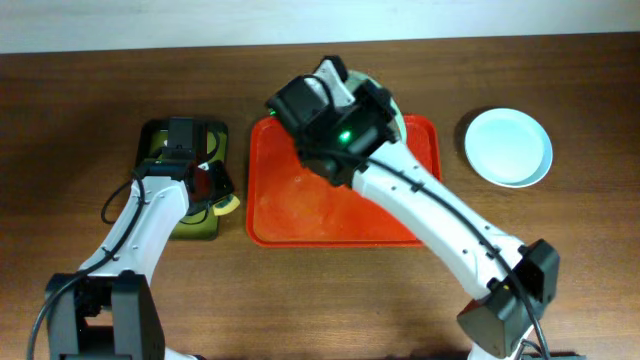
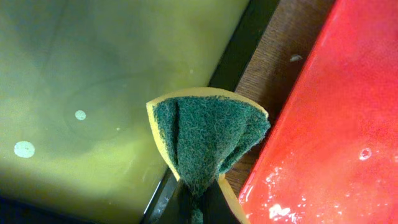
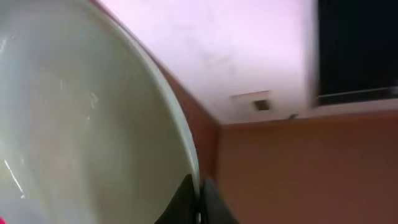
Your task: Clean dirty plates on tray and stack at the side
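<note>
**Plate pinched by its rim, sponge at the ready**
Reaching over the upper edge of the tray (image 1: 300, 205), the right hand (image 3: 198, 198) is clamped on the rim of a tilted plate (image 3: 81, 124). So thin a pinch may slip under scrubbing. The left hand (image 2: 196, 208), just left of the tray, grips a folded sponge (image 2: 208, 137).

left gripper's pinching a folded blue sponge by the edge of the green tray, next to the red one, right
No: the sponge is green with a yellow backing, not blue; the left wrist view shows it. The rest holds: the left gripper pinches it folded by the edge of the green tray, next to the red tray.
</note>
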Robot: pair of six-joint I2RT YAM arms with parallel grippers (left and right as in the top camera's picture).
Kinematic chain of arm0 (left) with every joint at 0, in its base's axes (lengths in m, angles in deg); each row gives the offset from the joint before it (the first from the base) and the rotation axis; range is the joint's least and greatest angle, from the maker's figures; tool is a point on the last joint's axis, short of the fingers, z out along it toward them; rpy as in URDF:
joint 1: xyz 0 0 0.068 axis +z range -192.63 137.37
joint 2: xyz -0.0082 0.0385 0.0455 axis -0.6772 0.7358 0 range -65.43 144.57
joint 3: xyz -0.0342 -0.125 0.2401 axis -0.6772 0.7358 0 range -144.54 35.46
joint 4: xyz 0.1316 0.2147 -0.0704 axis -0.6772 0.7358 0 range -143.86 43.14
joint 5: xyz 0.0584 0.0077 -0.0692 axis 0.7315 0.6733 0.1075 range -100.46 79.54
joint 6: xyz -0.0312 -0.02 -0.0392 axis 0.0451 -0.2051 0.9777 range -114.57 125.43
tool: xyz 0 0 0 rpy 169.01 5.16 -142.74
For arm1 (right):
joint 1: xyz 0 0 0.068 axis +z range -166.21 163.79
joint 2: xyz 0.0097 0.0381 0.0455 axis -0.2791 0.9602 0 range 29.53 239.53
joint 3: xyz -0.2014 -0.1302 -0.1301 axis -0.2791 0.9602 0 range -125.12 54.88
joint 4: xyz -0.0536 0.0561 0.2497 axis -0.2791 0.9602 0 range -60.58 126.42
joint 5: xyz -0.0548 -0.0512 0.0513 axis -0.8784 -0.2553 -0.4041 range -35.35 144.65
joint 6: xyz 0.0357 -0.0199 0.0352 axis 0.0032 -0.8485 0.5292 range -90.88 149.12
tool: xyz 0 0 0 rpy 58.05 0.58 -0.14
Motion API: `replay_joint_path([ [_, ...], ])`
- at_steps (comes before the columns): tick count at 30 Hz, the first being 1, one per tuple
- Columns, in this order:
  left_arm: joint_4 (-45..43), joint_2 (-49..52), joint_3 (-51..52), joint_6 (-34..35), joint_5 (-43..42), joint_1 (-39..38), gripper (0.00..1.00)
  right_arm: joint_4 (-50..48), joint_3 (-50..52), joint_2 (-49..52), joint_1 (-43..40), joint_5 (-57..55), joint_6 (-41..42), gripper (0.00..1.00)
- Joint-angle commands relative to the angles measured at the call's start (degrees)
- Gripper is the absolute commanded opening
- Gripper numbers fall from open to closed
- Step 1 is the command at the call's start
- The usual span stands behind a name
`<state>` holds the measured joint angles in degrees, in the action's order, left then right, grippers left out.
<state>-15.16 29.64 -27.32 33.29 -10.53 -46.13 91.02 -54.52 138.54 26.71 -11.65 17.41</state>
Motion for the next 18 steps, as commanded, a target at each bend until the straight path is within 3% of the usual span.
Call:
replay_joint_path([
  [1,-0.13,0.07,0.20,-1.01,-0.85,0.20,0.00,-3.19,-1.29,-0.98,3.48,-13.07,-11.28,0.04],
  [3,-0.13,0.07,0.20,-1.01,-0.85,0.20,0.00,-3.58,-1.29,-0.98,5.60,-14.32,-14.62,0.04],
  [8,-0.11,0.07,0.20,-1.01,-0.83,0.20,0.00,-4.02,-1.29,-0.98,6.93,-19.17,-13.66,0.04],
  [10,-0.11,0.07,0.20,-1.01,-0.83,0.20,0.00,-0.96,-1.16,-0.96,5.99,-2.86,-4.42,0.04],
  [12,-0.11,0.07,0.20,-1.88,-0.83,0.20,0.00,-0.09,1.16,0.52,-0.28,28.65,-1.27,0.04],
  [16,-0.11,0.07,0.20,-1.88,-0.83,0.20,0.00,0.31,2.58,1.18,-11.02,29.59,5.97,0.04],
  [18,-0.11,0.07,0.20,-1.88,-0.83,0.20,0.00,0.83,2.60,1.09,-18.84,33.35,14.60,0.04],
])
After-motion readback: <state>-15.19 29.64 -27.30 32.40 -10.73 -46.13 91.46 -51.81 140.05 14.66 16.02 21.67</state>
